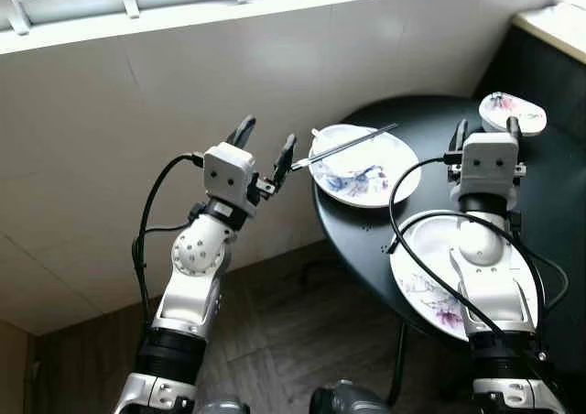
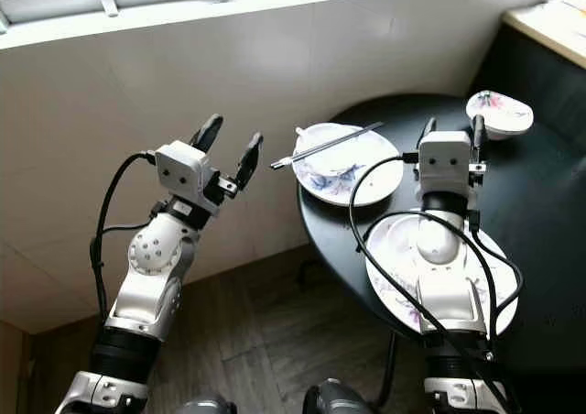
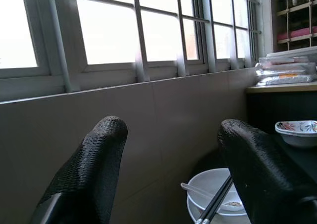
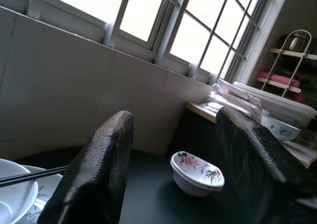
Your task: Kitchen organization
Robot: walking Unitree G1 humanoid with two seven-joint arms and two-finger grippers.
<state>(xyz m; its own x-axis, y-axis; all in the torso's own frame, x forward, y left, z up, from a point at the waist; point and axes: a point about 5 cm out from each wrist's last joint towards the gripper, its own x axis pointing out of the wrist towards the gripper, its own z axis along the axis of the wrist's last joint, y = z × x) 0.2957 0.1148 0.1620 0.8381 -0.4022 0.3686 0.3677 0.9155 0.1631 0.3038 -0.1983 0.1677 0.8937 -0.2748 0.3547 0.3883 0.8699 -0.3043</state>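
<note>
Round black table point(image 1: 549, 203) with chopsticks point(image 1: 343, 146) across bowl point(image 1: 364, 165); both grippers wide.

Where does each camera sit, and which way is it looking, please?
Left eye: on the head, looking down at the table; both arms, left gripper open.
Right eye: same scene, slightly shifted; right gripper above the plate.
Left wrist: along its fingers toward the window, bowl and chopsticks.
Right wrist: along its open fingers toward the dish.
Shared: both wrists see chopsticks.
</note>
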